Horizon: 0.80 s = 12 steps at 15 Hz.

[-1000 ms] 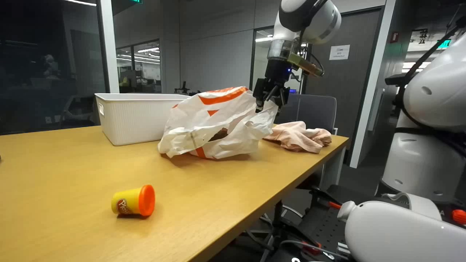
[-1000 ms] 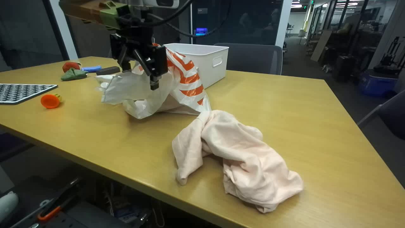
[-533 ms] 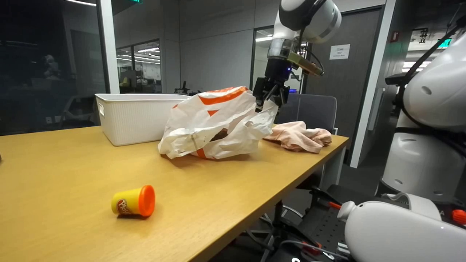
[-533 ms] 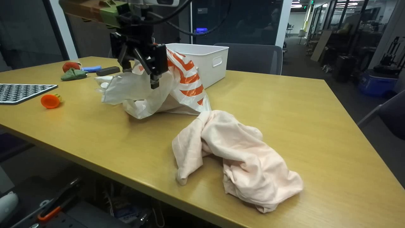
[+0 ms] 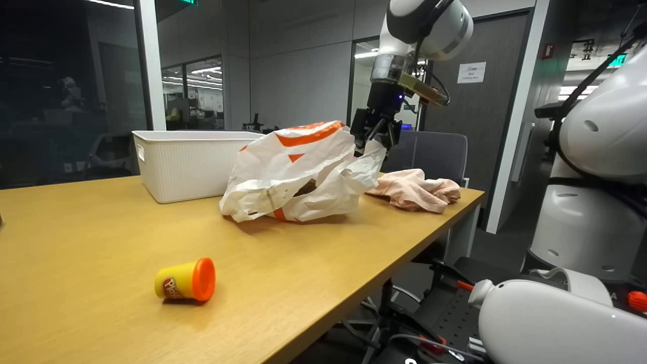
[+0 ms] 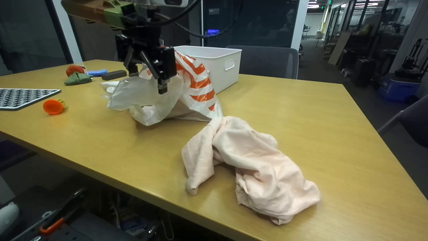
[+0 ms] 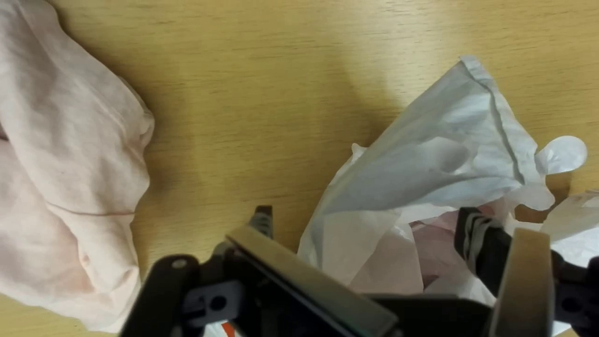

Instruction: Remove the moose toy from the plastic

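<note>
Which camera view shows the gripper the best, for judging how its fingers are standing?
The wrist view: it shows the gripper closest, both fingers wide apart. Both exterior views show it smaller, also open, overlapping the plastic bag in those pictures.

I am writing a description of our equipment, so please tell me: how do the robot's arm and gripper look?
The arm is rounded, white and dark grey, with a black cable. It carries a green-and-brown block and a small blue light. The gripper is black and two-fingered; its fingertips show grey stripes.
</note>
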{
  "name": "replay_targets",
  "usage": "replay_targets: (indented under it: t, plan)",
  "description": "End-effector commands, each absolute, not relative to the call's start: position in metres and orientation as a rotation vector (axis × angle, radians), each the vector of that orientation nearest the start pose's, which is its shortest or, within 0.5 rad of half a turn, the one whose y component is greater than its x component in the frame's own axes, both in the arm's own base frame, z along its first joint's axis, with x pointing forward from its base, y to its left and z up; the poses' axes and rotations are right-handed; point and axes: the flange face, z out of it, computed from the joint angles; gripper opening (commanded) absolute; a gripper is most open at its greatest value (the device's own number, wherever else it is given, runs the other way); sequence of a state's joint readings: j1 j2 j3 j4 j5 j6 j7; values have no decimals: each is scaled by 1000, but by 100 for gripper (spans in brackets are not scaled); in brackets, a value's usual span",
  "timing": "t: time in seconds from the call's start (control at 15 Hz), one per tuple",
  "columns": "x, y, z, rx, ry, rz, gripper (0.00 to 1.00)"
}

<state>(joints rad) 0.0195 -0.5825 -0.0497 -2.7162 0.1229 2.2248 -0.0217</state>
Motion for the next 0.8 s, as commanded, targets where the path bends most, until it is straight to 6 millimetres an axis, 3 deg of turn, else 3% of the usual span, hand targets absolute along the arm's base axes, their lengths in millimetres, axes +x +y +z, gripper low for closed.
replay_targets:
  t: [0.0, 0.4, 0.6, 0.73]
  plan:
    - [348, 13, 436, -2984, 97, -157, 100]
    - [316, 25, 465, -2732, -190, -198, 100]
    - [317, 53, 441, -2630, -333, -141, 100]
    - [333, 76, 423, -2608, -424, -91, 100]
